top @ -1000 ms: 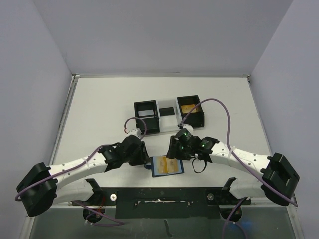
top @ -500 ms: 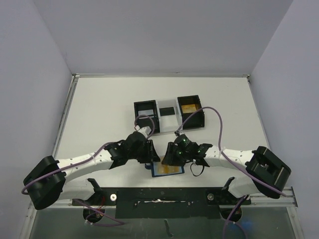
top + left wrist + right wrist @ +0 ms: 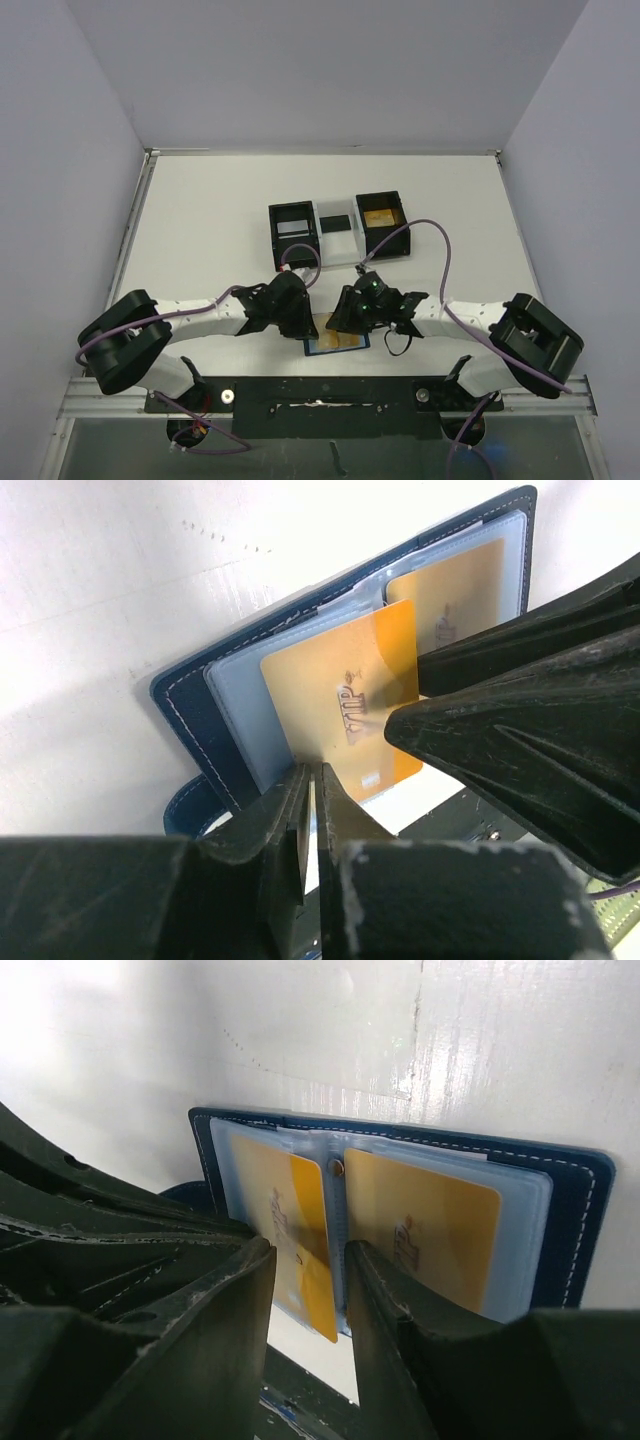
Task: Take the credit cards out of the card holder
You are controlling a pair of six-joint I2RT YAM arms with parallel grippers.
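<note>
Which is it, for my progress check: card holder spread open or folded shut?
Spread open: the card holder lies flat, both inner sleeves showing gold cards.

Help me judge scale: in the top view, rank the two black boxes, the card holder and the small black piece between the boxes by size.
Left box and right box: alike.
Card holder: partly hidden, unsure.
Black piece: smallest.

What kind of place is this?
Probably a robot test lab: a bare white table boxed in by plain walls, two robot arms bolted at its edge, the left claw pressing on a gold card.
</note>
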